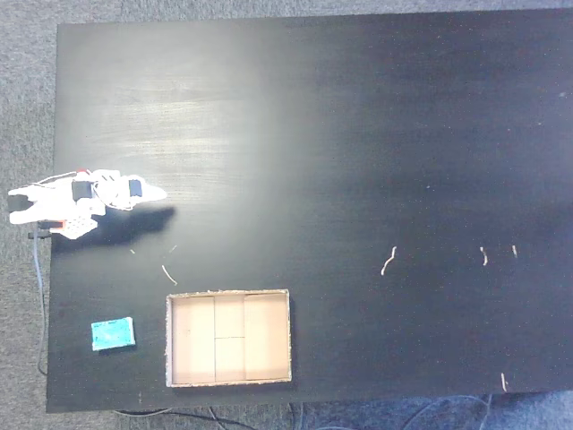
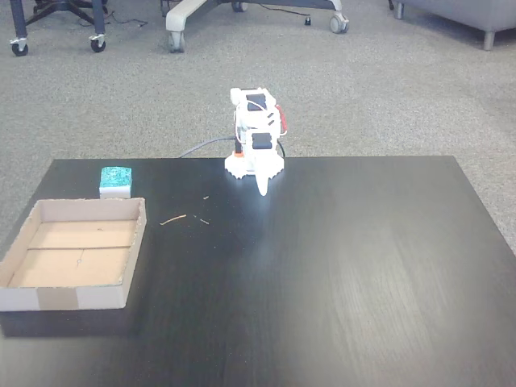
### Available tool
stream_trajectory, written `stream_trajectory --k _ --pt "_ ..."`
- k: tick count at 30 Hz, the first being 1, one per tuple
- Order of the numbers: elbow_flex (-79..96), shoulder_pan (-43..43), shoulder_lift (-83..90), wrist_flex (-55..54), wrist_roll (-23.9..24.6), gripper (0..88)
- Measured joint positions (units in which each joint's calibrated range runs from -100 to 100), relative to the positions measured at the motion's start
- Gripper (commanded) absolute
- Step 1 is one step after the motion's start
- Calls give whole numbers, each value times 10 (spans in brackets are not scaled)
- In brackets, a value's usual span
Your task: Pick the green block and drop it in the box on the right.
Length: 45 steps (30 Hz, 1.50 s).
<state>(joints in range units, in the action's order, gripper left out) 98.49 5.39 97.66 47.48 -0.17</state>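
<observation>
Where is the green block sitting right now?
The green block lies on the black table near its lower-left corner in the top-down fixed view, just left of the box and outside it.

Black table (image 2: pixel 363 266) on grey carpet (image 2: pixel 387 89), wheeled chair bases (image 2: pixel 242 10) behind.

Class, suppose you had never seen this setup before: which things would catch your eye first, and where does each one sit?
First, the white arm, folded at the table edge, its gripper pointing inward over the black top. Next, the green block, bright near a table corner, lying just outside the short wall of the box. The box is a tan tray with nothing in it, at the table's edge in both fixed views.
</observation>
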Motion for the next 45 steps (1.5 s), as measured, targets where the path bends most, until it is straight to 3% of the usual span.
stream_trajectory --k 26,29,32,37,39,42,45 --pt "0 7 0 -7 -11 1" --pt "-9 -88 0 -116 -15 8" --pt "-118 -236 -2 -112 -4 186" --pt "-423 -499 -163 64 23 543" --pt "-498 -561 -261 143 23 595" --pt "-543 -612 -398 258 -9 588" --pt "-544 -635 -479 292 -34 573"
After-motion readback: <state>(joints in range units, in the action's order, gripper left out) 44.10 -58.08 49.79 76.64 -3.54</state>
